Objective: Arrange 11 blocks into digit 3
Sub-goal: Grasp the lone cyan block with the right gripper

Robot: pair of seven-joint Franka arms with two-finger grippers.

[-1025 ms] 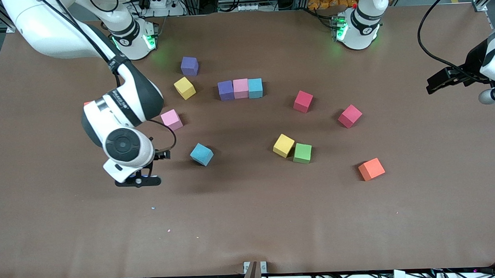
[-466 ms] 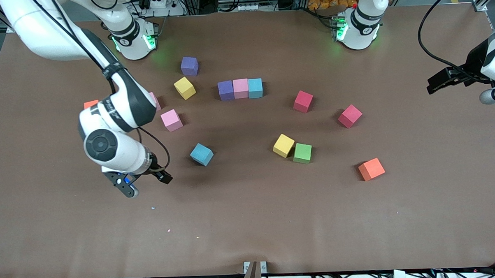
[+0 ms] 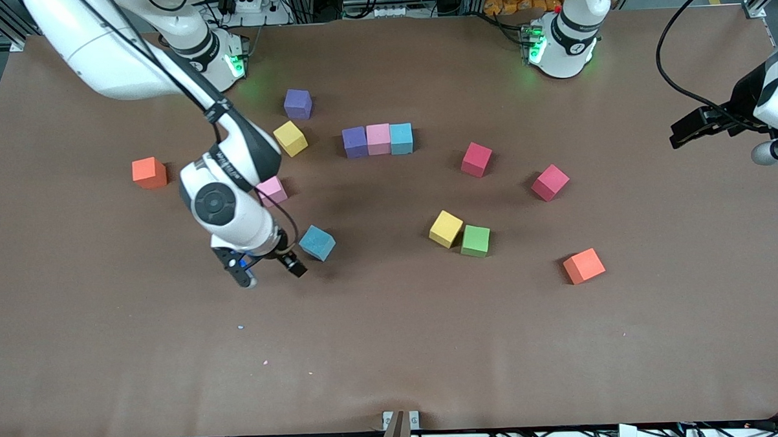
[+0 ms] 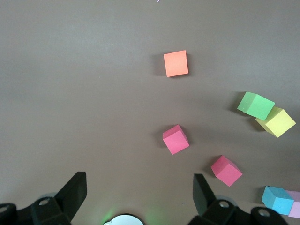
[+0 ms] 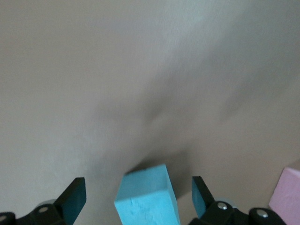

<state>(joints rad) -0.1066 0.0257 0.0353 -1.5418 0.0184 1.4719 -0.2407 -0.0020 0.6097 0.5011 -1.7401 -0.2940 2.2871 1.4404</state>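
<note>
Over the loose blue foam cube [image 3: 317,242] lying alone on the brown bench [image 3: 393,348], your right gripper [image 3: 268,268] is hovering with its jaws spread wide and nothing between them; the right wrist view is showing that cube [image 5: 147,197] sitting between the open jaws, turned at an angle to them. Your left gripper [image 3: 683,130] is waiting above the bench's edge at the left arm's end, jaws also wide and empty. You are looking at only the start of the digit: a touching row of purple, pink and blue cubes [image 3: 378,140] lying farther from the front camera, with the other coloured cubes scattered around. If you are closing on the tilted cube now, the jaws are likely catching its corners, so it may twist or squirt out. A pink foam cube [image 3: 273,189] is sitting near the wrist and could get nudged. Nearer the front camera you are getting plenty of bare bench for manoeuvring.
</note>
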